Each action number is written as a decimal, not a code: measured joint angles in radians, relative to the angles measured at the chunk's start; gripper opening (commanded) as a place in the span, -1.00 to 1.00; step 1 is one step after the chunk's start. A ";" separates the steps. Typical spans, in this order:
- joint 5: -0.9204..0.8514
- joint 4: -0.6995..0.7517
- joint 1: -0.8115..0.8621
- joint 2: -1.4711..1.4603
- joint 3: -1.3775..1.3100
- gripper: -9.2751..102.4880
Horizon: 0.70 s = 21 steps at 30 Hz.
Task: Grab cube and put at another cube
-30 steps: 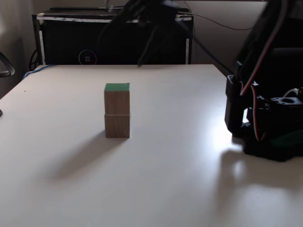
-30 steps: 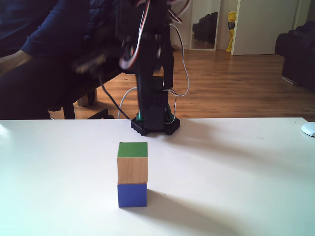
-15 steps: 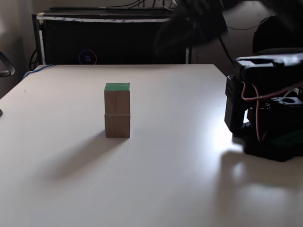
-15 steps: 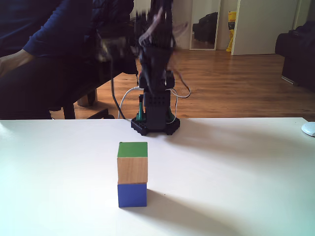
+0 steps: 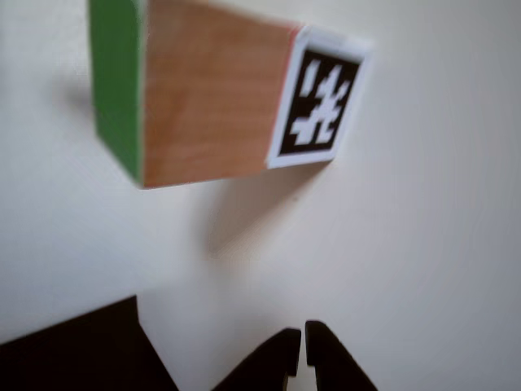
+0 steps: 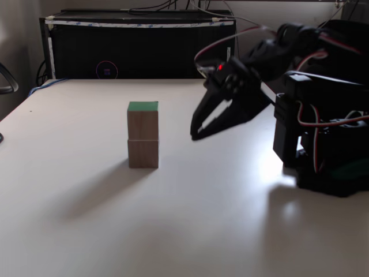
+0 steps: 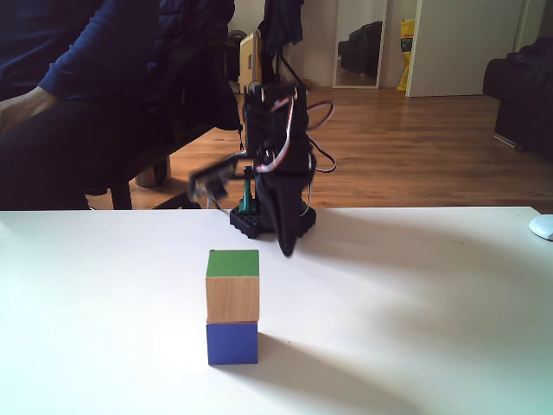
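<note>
The cube [image 6: 142, 123], wood-faced with a green top, sits squarely on another cube [image 6: 143, 153]. In a fixed view the cube [image 7: 232, 298] rests on the lower cube's blue face [image 7: 232, 342]. The other view lies on its side and shows the cube [image 5: 203, 98] against the black-and-white marker [image 5: 316, 102] of the lower one, with a thin red edge. My gripper [image 6: 194, 135] hangs just above the table, right of the stack and apart from it, shut on nothing. The gripper [image 7: 285, 251] points down behind the stack. The gripper [image 5: 298, 358] has its tips together.
The arm's base [image 6: 328, 156] stands at the table's right side. A black cabinet [image 6: 138, 49] runs behind the table's far edge. A seated person [image 7: 78, 86] is behind the table, and a white object [image 7: 543, 226] lies at its right edge.
The arm has swung down from a raised, blurred pose. The gripper now hangs low beside the stack. The two cubes have not moved.
</note>
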 measured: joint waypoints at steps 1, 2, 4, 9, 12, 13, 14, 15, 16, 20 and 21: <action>0.008 0.000 0.002 0.000 0.021 -0.83; 0.018 0.000 0.018 0.002 0.043 -0.83; 0.034 0.018 0.014 0.003 0.044 -0.83; 0.063 0.150 0.005 0.000 0.044 -0.83; 0.106 0.166 0.014 0.000 0.044 -0.83; 0.109 0.166 0.014 0.000 0.044 -0.83; 0.114 0.166 0.029 0.002 0.044 -0.83; 0.117 0.166 0.031 0.002 0.044 -0.83; 0.117 0.166 0.021 0.002 0.044 -0.83; 0.109 0.166 0.011 0.002 0.044 -0.83; 0.104 0.166 -0.003 0.002 0.044 -0.83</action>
